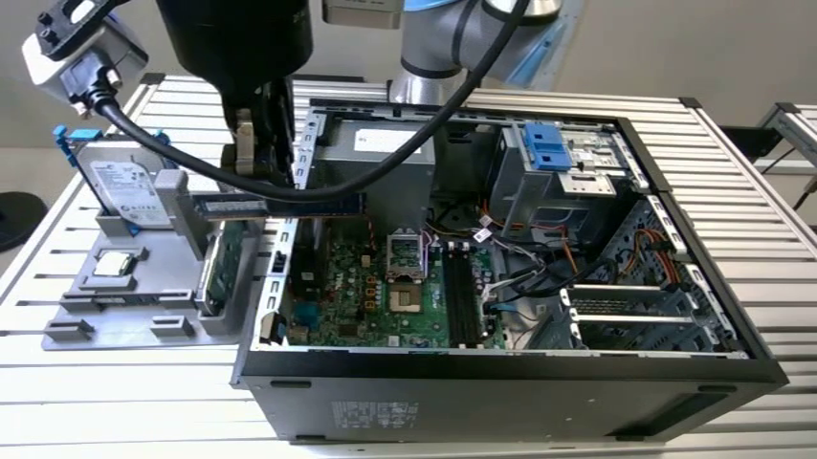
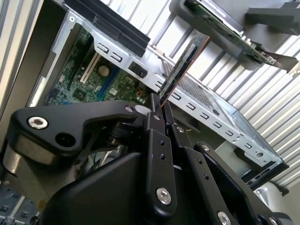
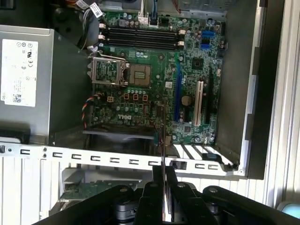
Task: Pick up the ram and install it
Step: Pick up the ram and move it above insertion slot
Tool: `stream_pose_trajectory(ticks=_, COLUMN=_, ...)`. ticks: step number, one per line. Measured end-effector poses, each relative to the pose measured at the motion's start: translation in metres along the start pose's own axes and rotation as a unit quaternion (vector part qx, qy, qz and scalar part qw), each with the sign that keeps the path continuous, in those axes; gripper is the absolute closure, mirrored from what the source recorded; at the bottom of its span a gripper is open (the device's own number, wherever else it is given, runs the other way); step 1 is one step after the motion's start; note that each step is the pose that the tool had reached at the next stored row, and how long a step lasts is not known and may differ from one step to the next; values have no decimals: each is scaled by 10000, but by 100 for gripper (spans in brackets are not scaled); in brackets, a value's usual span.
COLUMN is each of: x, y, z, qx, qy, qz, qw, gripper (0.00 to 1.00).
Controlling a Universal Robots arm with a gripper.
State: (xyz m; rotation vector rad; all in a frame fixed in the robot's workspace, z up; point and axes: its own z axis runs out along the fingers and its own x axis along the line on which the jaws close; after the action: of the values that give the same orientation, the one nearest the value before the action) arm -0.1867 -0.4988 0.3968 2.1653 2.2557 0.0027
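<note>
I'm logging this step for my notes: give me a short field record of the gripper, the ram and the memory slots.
gripper: shut on the ram
ram position: roughly level, above the case wall at the exterior view's left, not seated
memory slots: look empty
hard drive: upright in a holder beside the case

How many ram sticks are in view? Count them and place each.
1. The ram is clamped in the pincer, held level over a side wall of the open case; more could be hidden.

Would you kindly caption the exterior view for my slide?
Black gripper holds thin dark ram stick above edge of open computer case.
</note>
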Motion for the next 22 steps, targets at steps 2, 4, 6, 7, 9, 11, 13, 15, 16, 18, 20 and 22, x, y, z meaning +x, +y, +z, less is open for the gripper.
stream_pose_trajectory(ticks=2, x=-1, y=27, z=0, qx=0, qy=0, qz=0, qw=10000, gripper=100)
stream_pose_trajectory(ticks=4, x=-2, y=53, z=1, qx=0, qy=0, qz=0, qw=10000, gripper=100)
stream_pose_trajectory(ticks=6, x=-3, y=77, z=1, qx=0, qy=0, qz=0, qw=10000, gripper=100)
stream_pose_trajectory(ticks=7, x=-4, y=90, z=1, qx=0, qy=0, qz=0, qw=10000, gripper=100)
stream_pose_trajectory(ticks=9, x=-4, y=112, z=1, qx=0, qy=0, qz=0, qw=10000, gripper=100)
stream_pose_trajectory(ticks=11, x=-5, y=134, z=2, qx=0, qy=0, qz=0, qw=10000, gripper=100)
stream_pose_trajectory(ticks=13, x=-6, y=157, z=2, qx=0, qy=0, qz=0, qw=10000, gripper=100)
stream_pose_trajectory(ticks=15, x=-7, y=179, z=2, qx=0, qy=0, qz=0, qw=10000, gripper=100)
stream_pose_trajectory(ticks=16, x=-8, y=190, z=2, qx=0, qy=0, qz=0, qw=10000, gripper=100)
stream_pose_trajectory(ticks=18, x=-9, y=213, z=3, qx=0, qy=0, qz=0, qw=10000, gripper=100)
stream_pose_trajectory(ticks=20, x=-10, y=237, z=2, qx=0, qy=0, qz=0, qw=10000, gripper=100)
stream_pose_trajectory(ticks=22, x=-11, y=260, z=3, qx=0, qy=0, qz=0, qw=10000, gripper=100)
